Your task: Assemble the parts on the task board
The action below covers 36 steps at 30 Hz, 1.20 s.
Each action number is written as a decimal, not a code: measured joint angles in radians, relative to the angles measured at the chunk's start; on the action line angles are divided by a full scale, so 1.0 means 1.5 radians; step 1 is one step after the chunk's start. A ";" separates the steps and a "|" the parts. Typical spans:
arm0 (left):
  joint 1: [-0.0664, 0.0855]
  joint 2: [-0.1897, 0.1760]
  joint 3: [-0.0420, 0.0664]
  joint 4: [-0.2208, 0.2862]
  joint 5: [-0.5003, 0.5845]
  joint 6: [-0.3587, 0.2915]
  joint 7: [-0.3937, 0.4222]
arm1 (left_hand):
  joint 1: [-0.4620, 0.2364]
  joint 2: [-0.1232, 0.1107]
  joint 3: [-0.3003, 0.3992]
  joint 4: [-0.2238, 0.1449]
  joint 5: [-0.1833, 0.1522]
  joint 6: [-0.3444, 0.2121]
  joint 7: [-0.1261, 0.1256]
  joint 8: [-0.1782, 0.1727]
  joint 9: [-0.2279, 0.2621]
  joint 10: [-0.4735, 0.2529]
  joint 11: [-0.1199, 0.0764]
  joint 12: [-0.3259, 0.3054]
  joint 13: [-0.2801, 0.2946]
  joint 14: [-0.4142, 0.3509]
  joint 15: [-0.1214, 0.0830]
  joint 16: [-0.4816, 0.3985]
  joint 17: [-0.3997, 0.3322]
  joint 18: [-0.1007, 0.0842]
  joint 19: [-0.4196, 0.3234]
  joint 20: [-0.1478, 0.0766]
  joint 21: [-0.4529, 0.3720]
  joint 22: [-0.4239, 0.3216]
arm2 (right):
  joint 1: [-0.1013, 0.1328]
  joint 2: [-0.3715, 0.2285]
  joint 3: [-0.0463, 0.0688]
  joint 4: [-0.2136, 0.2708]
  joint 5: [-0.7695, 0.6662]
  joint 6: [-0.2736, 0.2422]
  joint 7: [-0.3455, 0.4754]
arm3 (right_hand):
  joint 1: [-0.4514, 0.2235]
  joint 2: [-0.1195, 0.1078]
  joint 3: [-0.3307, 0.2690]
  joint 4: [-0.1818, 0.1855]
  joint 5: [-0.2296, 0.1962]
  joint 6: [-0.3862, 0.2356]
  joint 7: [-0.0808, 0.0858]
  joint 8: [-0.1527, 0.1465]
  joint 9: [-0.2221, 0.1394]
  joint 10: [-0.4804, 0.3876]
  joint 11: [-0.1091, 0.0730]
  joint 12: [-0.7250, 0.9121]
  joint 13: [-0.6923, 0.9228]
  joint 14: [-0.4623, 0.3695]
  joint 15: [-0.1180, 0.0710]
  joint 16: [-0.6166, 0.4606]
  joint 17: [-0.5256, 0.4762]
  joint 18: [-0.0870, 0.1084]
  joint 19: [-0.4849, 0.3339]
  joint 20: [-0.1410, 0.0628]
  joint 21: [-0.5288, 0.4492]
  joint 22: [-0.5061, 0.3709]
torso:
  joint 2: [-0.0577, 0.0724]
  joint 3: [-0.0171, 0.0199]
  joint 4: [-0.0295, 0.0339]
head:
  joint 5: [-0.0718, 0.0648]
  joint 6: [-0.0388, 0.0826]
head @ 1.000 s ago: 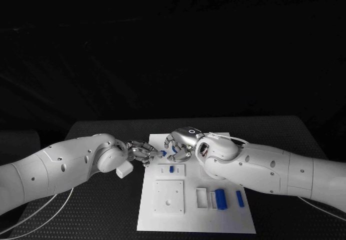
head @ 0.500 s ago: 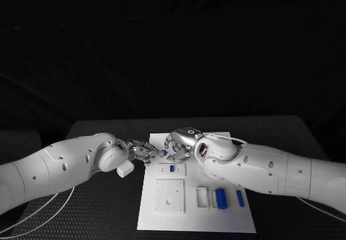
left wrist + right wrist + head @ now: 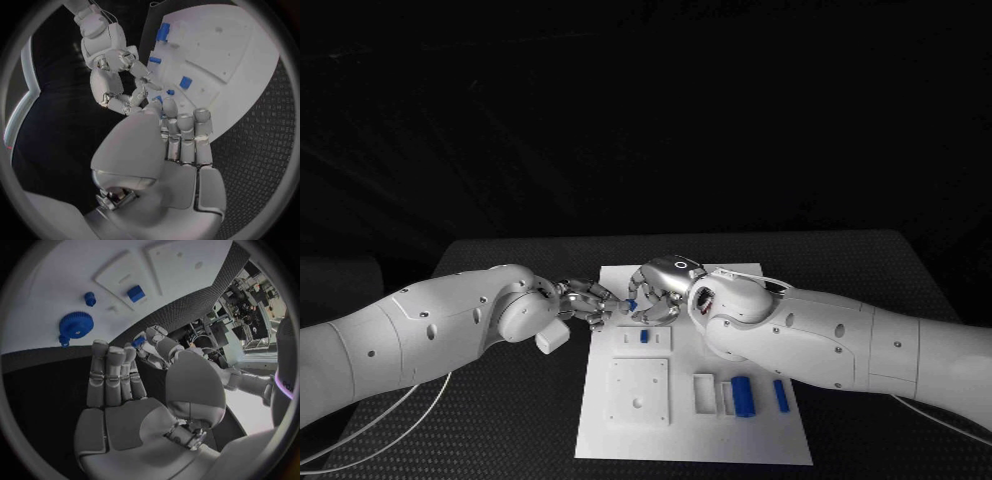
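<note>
Two silver hands meet over the far left corner of the white task board (image 3: 689,400), which lies in the middle of the black tabletop (image 3: 877,270). The left hand (image 3: 583,301) reaches in from the board's left side and the right hand (image 3: 661,290) from above its far end, fingertips nearly touching. Between them sits a small blue part (image 3: 633,303), and the right wrist view shows that part (image 3: 138,342) pinched at the tips of the left hand's fingers (image 3: 152,346). The right hand's own fingers (image 3: 112,372) are curled, with the thumb opposite them, and from these pictures it cannot be told whether they also touch the part.

On the board, a small blue block (image 3: 643,337) sits in a raised white plate just below the hands. Nearer the robot lies a larger white plate with holes (image 3: 640,392). To its right stand a white rectangular frame (image 3: 705,393), a broad blue block (image 3: 743,396) and a narrow blue bar (image 3: 780,396), side by side and apart from one another. The right wrist view shows a blue gear (image 3: 76,325) and a small blue peg (image 3: 90,299) at the board's far end.
</note>
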 measured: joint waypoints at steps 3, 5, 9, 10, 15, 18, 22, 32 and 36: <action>0.000 0.000 0.000 0.001 0.002 0.000 0.000 | 0.000 0.000 0.001 -0.001 0.000 0.000 0.000 0.000 0.000 0.000 0.000 0.000 0.000 0.000 0.000 0.000 0.000 0.000 0.000 0.000 0.000 0.000 | 0.000 0.001 0.000 -0.001 0.000 0.000 0.000 | 0.000 0.000 0.000 0.000 0.000 0.001 -0.001 0.000 0.000 0.000 0.000 0.000 0.000 0.000 0.000 0.000 0.000 0.000 0.000 0.000 0.000 0.000 | 0.000 0.0000 0.0000 | 0.000 0.000; 0.000 0.000 0.000 0.001 0.003 0.001 0.000 | -0.001 -0.001 0.003 -0.003 0.000 0.000 0.000 0.000 0.000 0.000 0.000 0.000 0.000 0.000 0.000 0.000 0.000 0.000 0.000 0.000 0.000 0.000 | 0.000 0.001 0.000 -0.002 0.000 0.000 -0.001 | 0.000 0.000 0.000 0.000 0.000 0.002 -0.002 0.002 0.001 0.000 0.000 0.000 0.000 0.000 0.000 0.000 0.001 0.000 0.001 -0.001 0.000 0.000 | 0.000 0.0000 -0.0001 | 0.000 0.000; 0.000 0.000 0.000 0.001 0.005 0.002 0.000 | -0.005 -0.001 0.006 -0.006 -0.001 0.000 0.000 0.000 0.000 0.000 0.000 0.000 0.000 0.000 0.000 0.000 0.000 0.000 0.000 0.000 0.000 0.000 | 0.000 0.001 0.000 -0.002 0.000 -0.001 -0.001 | -0.003 0.003 0.000 0.004 0.000 0.008 -0.003 0.004 0.001 0.002 -0.002 0.000 -0.001 0.003 -0.001 0.000 0.001 0.000 0.003 -0.002 0.000 0.000 | 0.000 0.0000 -0.0001 | 0.001 0.000; 0.000 0.000 0.000 0.001 0.005 0.003 0.000 | -0.006 -0.001 0.006 -0.006 -0.001 0.000 0.000 0.000 0.000 0.000 0.000 0.000 0.000 0.000 0.000 0.000 0.000 0.000 0.000 0.000 0.000 0.000 | 0.000 0.001 0.000 -0.002 0.000 -0.001 -0.001 | -0.004 0.004 0.002 0.006 -0.001 0.009 -0.004 0.004 0.001 0.002 -0.002 0.000 -0.001 0.003 -0.001 0.000 0.002 0.000 0.004 -0.001 0.000 0.000 | 0.000 0.0000 -0.0001 | 0.001 0.000; 0.000 0.001 0.000 0.001 0.007 0.004 -0.001 | -0.009 -0.004 0.009 -0.012 -0.001 0.000 0.000 0.000 0.000 0.000 0.000 0.000 0.000 0.000 0.000 0.000 0.000 0.000 0.000 0.000 0.000 0.000 | 0.000 0.003 0.000 -0.002 -0.001 -0.002 -0.001 | -0.004 0.004 0.008 0.012 -0.003 0.012 -0.007 0.006 0.003 0.004 -0.004 0.000 -0.001 0.002 -0.003 0.000 0.003 0.000 0.005 -0.002 0.000 0.000 | 0.000 0.0000 -0.0001 | 0.001 0.000; 0.000 0.001 0.000 0.002 0.008 0.006 -0.001 | -0.012 -0.001 0.009 -0.013 -0.001 0.000 0.000 0.000 0.000 0.000 0.000 0.000 0.000 0.000 0.000 0.000 0.000 0.000 0.000 0.000 0.000 0.000 | -0.001 0.003 0.000 -0.002 -0.002 -0.003 -0.002 | -0.004 0.004 0.010 0.013 -0.003 0.014 -0.008 0.009 0.003 0.005 -0.005 0.000 -0.001 0.002 -0.004 0.000 0.003 0.000 0.006 -0.004 0.000 0.000 | 0.000 0.0000 -0.0002 | 0.001 -0.001; 0.000 0.001 0.000 0.002 0.008 0.007 -0.001 | -0.013 -0.003 0.010 -0.014 -0.002 0.000 0.000 0.000 0.000 0.000 0.000 0.000 0.000 0.000 0.000 0.000 0.000 0.000 0.000 0.000 0.000 0.000 | -0.001 0.003 0.000 -0.003 -0.003 -0.003 -0.002 | -0.004 0.004 0.010 0.014 -0.003 0.014 -0.008 0.010 0.003 0.005 -0.005 0.000 -0.002 0.003 -0.005 0.000 0.003 0.000 0.006 -0.004 0.000 0.000 | 0.000 0.0000 -0.0001 | 0.001 -0.001; 0.000 0.001 0.000 0.002 0.008 0.010 -0.001 | -0.093 0.002 0.061 -0.097 -0.001 0.003 -0.002 -0.011 0.000 0.001 -0.001 0.000 0.000 0.001 0.001 0.000 -0.001 -0.003 0.000 0.000 0.000 0.000 | -0.001 0.004 0.000 -0.003 -0.004 -0.003 -0.003 | 0.001 0.008 0.019 0.016 -0.003 0.020 -0.010 0.013 0.005 0.007 -0.007 0.003 -0.002 0.003 -0.005 0.000 0.005 0.000 0.006 -0.003 0.000 0.000 | 0.000 0.0000 -0.0002 | 0.001 -0.002; 0.000 0.001 0.000 0.002 0.009 0.012 -0.001 | -0.206 0.006 0.154 -0.217 -0.001 0.009 -0.003 -0.024 0.000 0.002 -0.002 0.000 -0.001 0.002 0.001 0.000 -0.002 -0.010 0.008 0.000 0.000 0.000 | -0.001 0.004 0.000 -0.003 -0.005 -0.002 -0.003 | 0.004 0.012 0.023 0.012 -0.003 0.023 -0.012 0.013 0.005 0.007 -0.007 0.003 -0.002 0.005 -0.008 0.000 0.006 0.000 0.008 -0.006 0.000 0.000 | 0.000 0.0000 -0.0003 | 0.001 -0.002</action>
